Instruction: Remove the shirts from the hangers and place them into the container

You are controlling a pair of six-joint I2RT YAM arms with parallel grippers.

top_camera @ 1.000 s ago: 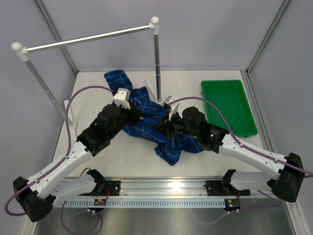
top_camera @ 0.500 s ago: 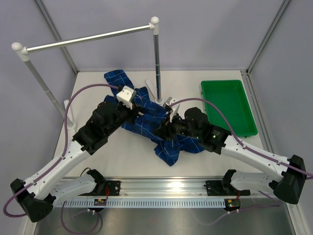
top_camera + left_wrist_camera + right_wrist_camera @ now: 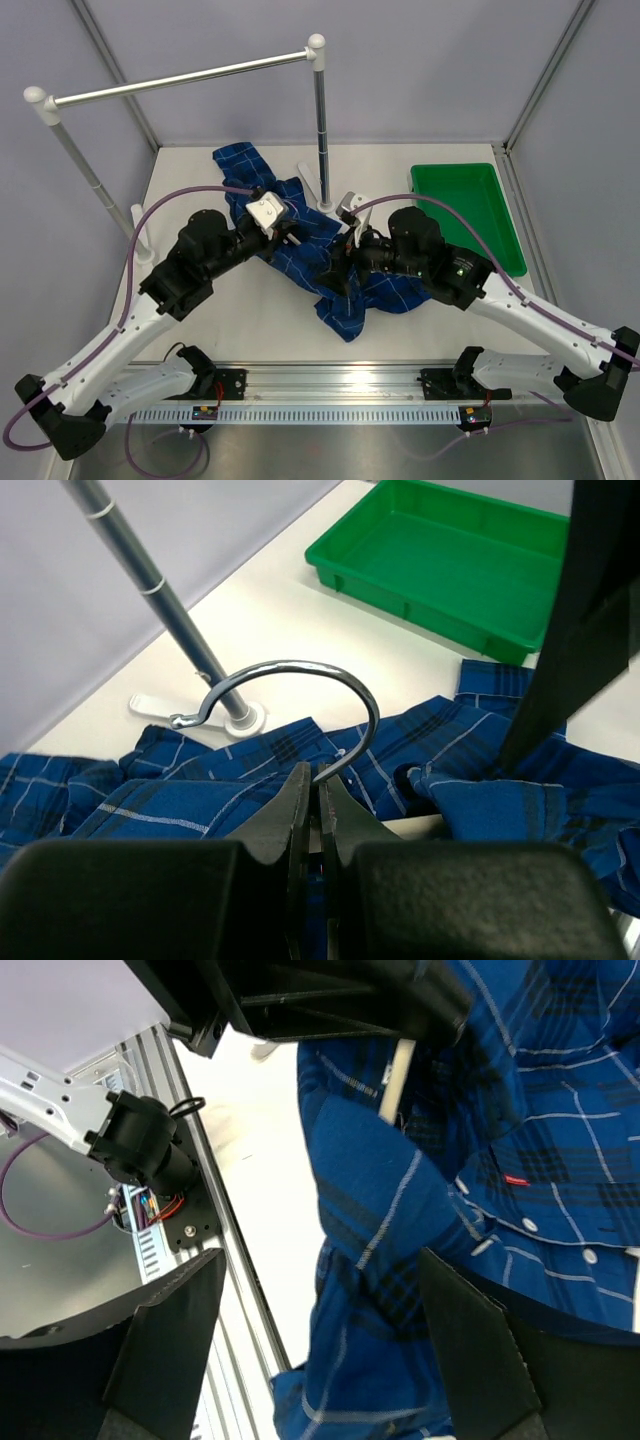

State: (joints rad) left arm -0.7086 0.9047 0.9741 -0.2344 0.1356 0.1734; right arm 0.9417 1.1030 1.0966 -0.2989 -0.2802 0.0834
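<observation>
With the left gripper (image 3: 318, 780) clenched on the hook (image 3: 300, 665) of the one hanger (image 3: 397, 1080) and the right gripper (image 3: 320, 1260) spread empty over the one shirt (image 3: 297, 264), crumpled left of the one green tray (image 3: 468, 215), the step seemed to call for pinching cloth and drawing it tray-ward off the pinned hanger.

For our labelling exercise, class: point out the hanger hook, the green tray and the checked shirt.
hanger hook (image 3: 290, 664), left wrist view, top of its metal curve.
green tray (image 3: 470, 200), top external view, bare floor inside the rim.
shirt (image 3: 237, 160), top external view, far sleeve end.
</observation>
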